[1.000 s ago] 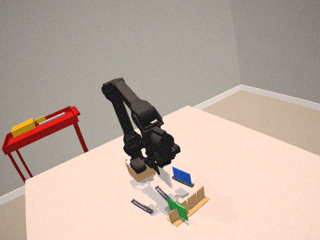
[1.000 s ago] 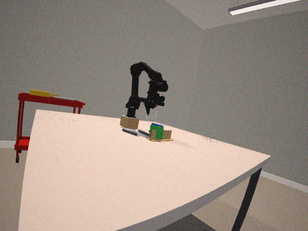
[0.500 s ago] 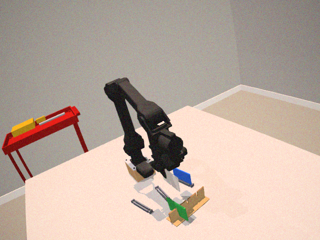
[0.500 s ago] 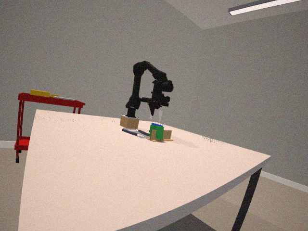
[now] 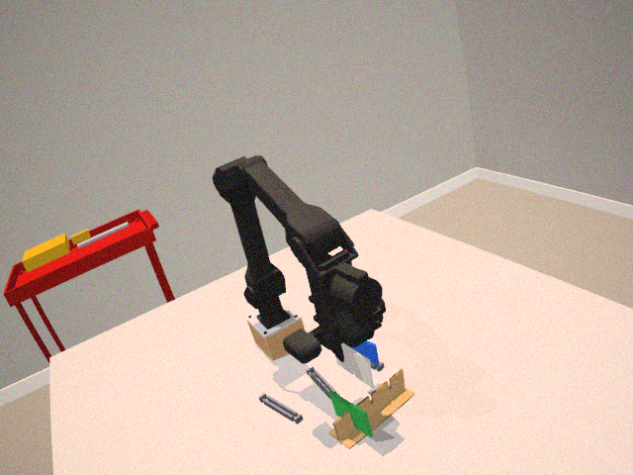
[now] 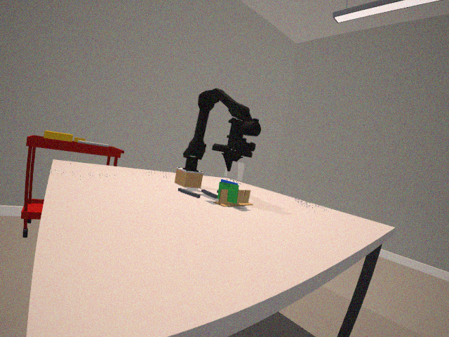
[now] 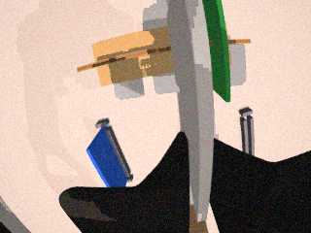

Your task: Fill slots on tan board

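My gripper (image 5: 343,353) (image 6: 229,167) (image 7: 189,138) is shut on a light grey-white board (image 5: 362,369) (image 6: 240,170) (image 7: 196,97), which hangs upright, crosswise to the tan board (image 5: 396,384) (image 6: 245,196) (image 7: 131,41). In the wrist view it covers part of the tan board; its notch is not clear. A green board (image 5: 351,413) (image 6: 228,192) (image 7: 219,58) stands crosswise in a tan-board slot, near one end. Two open notches show in the tan board's top edge in the top view. A blue board (image 5: 370,351) (image 6: 229,181) (image 7: 107,157) stands in its dark holder (image 5: 379,366) (image 7: 120,152).
An empty dark holder (image 5: 281,408) (image 6: 189,192) (image 7: 247,133) lies on the table (image 5: 153,399) (image 6: 126,246). A second empty holder (image 5: 319,381) (image 6: 209,193) lies between it and the blue board. The arm's base block (image 5: 276,339) (image 6: 188,178) stands behind the holders.
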Action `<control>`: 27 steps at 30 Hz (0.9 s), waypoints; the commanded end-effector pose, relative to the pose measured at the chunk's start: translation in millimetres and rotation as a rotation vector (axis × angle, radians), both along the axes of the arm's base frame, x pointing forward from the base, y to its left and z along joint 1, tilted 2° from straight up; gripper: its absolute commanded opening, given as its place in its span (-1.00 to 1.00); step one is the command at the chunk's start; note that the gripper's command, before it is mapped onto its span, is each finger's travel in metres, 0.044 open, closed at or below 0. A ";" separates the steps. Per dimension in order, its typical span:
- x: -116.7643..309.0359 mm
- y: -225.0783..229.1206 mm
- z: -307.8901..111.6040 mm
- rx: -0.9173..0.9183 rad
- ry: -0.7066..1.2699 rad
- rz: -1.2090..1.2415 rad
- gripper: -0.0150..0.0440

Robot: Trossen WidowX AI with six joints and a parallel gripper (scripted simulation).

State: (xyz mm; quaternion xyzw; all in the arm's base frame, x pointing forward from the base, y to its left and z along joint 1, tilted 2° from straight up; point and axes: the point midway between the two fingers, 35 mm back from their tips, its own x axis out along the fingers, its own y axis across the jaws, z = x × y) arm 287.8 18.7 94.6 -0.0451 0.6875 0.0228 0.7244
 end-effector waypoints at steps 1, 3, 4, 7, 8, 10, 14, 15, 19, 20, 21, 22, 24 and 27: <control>10.4 2.3 0.7 0.001 -0.008 0.015 -0.49; 15.3 3.5 0.0 0.001 -0.009 0.021 -0.49; 17.8 4.1 -0.3 0.001 -0.009 0.024 -0.49; 25.1 5.9 -1.6 0.001 -0.009 0.033 -0.49; 27.0 6.4 -1.9 0.002 -0.009 0.035 -0.49; 28.6 6.8 -2.2 0.002 -0.009 0.037 -0.49; 29.1 6.7 -8.7 0.002 -0.009 0.037 -0.49; 29.3 6.6 -11.3 0.002 -0.009 0.037 -0.49; 29.8 6.3 -21.4 0.001 -0.009 0.037 -0.49; 29.9 6.3 -22.6 0.001 -0.009 0.037 -0.49; 29.9 6.3 -23.0 0.001 -0.009 0.037 -0.49; 29.9 6.3 -23.0 0.001 -0.009 0.037 -0.49; 29.9 6.3 -23.3 0.001 -0.009 0.037 -0.49; 30.0 6.2 -24.8 0.001 -0.009 0.037 -0.49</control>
